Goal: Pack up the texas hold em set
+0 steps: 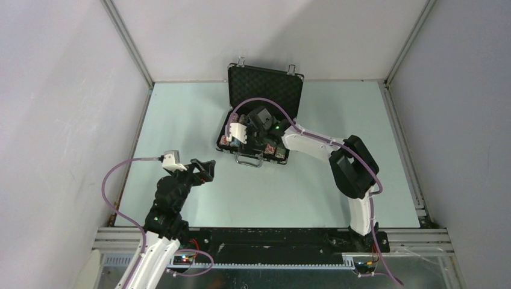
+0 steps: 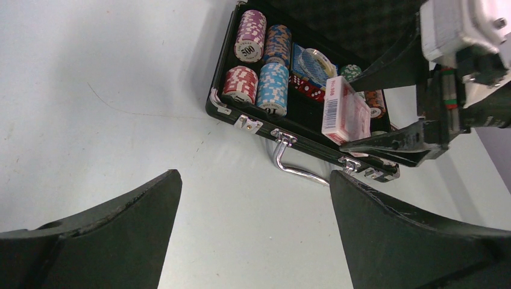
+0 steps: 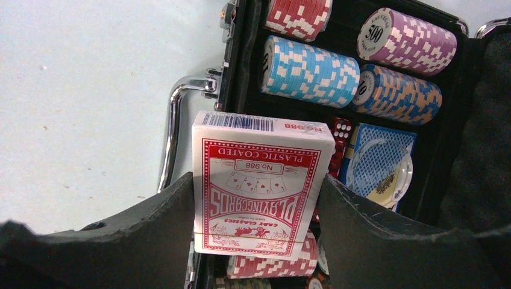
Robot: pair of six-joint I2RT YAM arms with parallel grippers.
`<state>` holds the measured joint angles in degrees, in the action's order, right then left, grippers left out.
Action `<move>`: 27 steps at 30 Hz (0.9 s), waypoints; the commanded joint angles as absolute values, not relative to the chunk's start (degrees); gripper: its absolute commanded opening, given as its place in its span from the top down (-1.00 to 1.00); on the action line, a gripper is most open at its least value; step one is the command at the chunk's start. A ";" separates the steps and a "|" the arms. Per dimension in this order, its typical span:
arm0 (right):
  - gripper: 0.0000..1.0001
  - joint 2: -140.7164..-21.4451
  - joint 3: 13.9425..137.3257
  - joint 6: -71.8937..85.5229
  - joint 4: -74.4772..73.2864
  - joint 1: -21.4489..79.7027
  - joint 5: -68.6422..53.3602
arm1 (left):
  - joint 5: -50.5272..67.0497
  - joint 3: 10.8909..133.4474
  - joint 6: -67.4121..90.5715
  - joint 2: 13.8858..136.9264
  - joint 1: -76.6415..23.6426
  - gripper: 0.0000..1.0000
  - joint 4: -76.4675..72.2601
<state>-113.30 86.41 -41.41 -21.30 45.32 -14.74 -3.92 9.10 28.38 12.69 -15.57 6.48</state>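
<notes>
The black briefcase (image 1: pixel 265 90) lies open at the table's far middle, lid up, metal handle (image 2: pixel 295 165) toward me. It holds chip stacks (image 2: pixel 272 87), red dice (image 2: pixel 308 89) and a blue card deck (image 3: pixel 379 159) with a round clear piece on it. My right gripper (image 1: pixel 241 137) is shut on the red card deck (image 3: pixel 259 186) and holds it above the case's near side, over a red chip stack (image 3: pixel 283 265). The deck also shows in the left wrist view (image 2: pixel 344 111). My left gripper (image 1: pixel 205 170) is open and empty over bare table, in front of the case's left side.
Grey walls and metal rails enclose the pale green table (image 1: pixel 181 120). The right arm (image 1: pixel 352 165) reaches over the table from the near right toward the case. Purple cables loop beside each arm.
</notes>
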 commanded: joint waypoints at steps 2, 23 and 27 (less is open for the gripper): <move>0.30 -114.08 89.40 -45.73 -16.45 44.65 -13.08 | -4.54 8.77 27.46 12.59 -15.21 -1.00 4.08; -0.74 -119.74 92.08 -45.13 -18.65 43.14 -14.42 | -4.74 8.70 27.43 12.66 -15.21 -0.99 4.02; -0.98 -118.16 92.43 -42.24 -18.93 42.20 -16.92 | -4.61 8.68 27.48 12.71 -15.21 -0.99 3.92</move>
<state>-119.87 90.02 -45.58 -18.13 42.89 -13.67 -4.21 9.10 28.38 12.69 -15.57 6.48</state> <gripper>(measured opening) 0.975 0.996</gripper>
